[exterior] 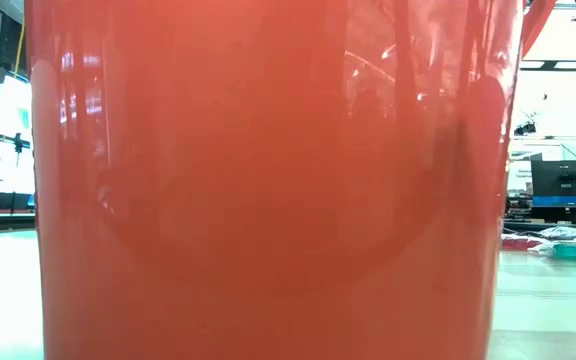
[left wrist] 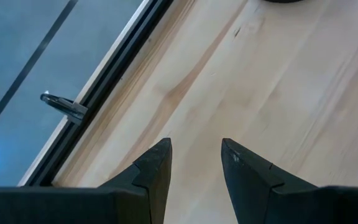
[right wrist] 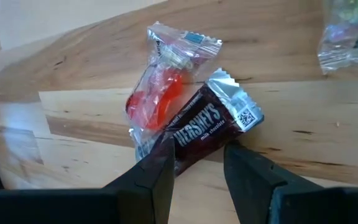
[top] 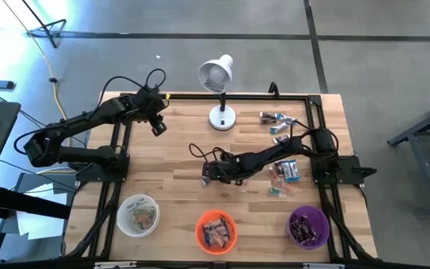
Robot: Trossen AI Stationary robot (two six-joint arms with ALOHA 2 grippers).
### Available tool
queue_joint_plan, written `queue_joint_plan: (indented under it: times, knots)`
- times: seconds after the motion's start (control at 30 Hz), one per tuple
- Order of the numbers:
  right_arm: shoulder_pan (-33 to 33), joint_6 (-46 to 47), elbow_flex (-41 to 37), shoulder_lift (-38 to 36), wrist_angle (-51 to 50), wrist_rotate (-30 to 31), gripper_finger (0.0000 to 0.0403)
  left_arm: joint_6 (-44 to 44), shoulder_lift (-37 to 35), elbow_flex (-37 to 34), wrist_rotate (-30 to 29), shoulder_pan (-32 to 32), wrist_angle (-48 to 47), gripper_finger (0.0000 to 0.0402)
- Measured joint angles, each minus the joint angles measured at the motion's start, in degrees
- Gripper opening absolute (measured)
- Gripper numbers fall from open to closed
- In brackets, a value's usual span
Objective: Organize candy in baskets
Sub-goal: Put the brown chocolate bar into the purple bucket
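My right gripper [top: 210, 173] [right wrist: 199, 149] reaches over the middle of the table and is still open at a dark brown Hershey's candy [right wrist: 197, 127]. A red candy in a clear wrapper [right wrist: 160, 90] lies against that bar. Loose candies sit in two heaps on the table's right side, one far [top: 277, 122] and one nearer [top: 284, 173]. Along the near edge stand the white basket [top: 138, 215], the orange basket [top: 216, 230] and the purple basket [top: 308, 227], each with candy inside. My left gripper [top: 157, 125] [left wrist: 196, 143] waits open over the far left corner. My right gripper does not yet pinch the brown bar's end nearest the wrist [right wrist: 188, 160] between its two fingers, which lie along the bar. The rest of the bar, with its silver crimped end [right wrist: 235, 93], sticks out past the fingertips. The clear wrapper's lower end [right wrist: 140, 142] reaches my finger; it is not held either.
A white desk lamp [top: 219, 93] stands at the far middle of the table. A black frame rail [left wrist: 104, 87] runs along the table's edges. The orange basket's wall [exterior: 268, 180] fills the low view. Bare wood lies between the right gripper and the baskets.
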Motion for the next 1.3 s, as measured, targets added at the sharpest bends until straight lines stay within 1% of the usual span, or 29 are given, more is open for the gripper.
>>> queue_joint_plan:
  times: [0.07,0.13,0.2,0.27,0.3,0.33,0.4,0.47,0.63,0.9,1.1,1.3]
  knots:
    - [0.0,0.0,0.0,0.1,-1.0,0.3,0.0128,0.0,0.0,0.0,0.0,0.0,0.2,0.0129]
    - [0.0,-0.2,0.0,0.1,-2.2,0.3,0.0109,0.0,0.0,0.0,0.0,0.0,0.2,0.0129]
    - [0.0,-0.4,0.0,0.1,-3.9,0.2,0.0074,0.0,0.0,0.0,0.0,0.0,0.2,0.0129]
    - [0.1,-1.1,0.1,0.0,-5.5,0.3,0.0029,0.0,0.0,0.0,0.0,0.0,0.2,0.0129]
    - [0.3,-2.4,0.1,0.0,-6.0,0.4,0.0016,0.0,0.0,0.0,0.0,0.0,0.2,0.0129]
    - [0.5,-3.4,0.1,0.0,-6.3,0.5,0.0011,0.0,0.0,0.0,0.0,0.0,0.2,0.0129]
    - [0.5,-4.4,0.1,-0.1,-7.0,-1.2,0.0014,0.0,0.0,0.0,0.0,0.0,0.1,0.0129]
    - [0.5,-6.5,0.1,-0.1,-7.2,-3.1,0.0007,0.0,0.0,0.0,0.0,0.0,0.1,0.0129]
    - [1.5,-8.2,0.0,-0.1,-8.3,-4.6,0.0001,0.0,0.0,0.0,0.0,0.0,0.1,0.0129]
    - [1.9,-7.8,-0.3,-2.6,-9.4,-4.9,0.0000,0.0,0.0,0.0,0.0,0.0,0.1,0.0129]
    - [2.4,-8.2,-0.7,-6.0,-13.1,-6.0,0.0000,0.5,0.0,0.0,0.0,0.0,0.1,0.0129]
    - [3.7,-8.3,-0.6,-10.4,-18.0,-5.4,0.0005,0.5,0.0,0.0,0.0,0.0,0.1,0.0129]
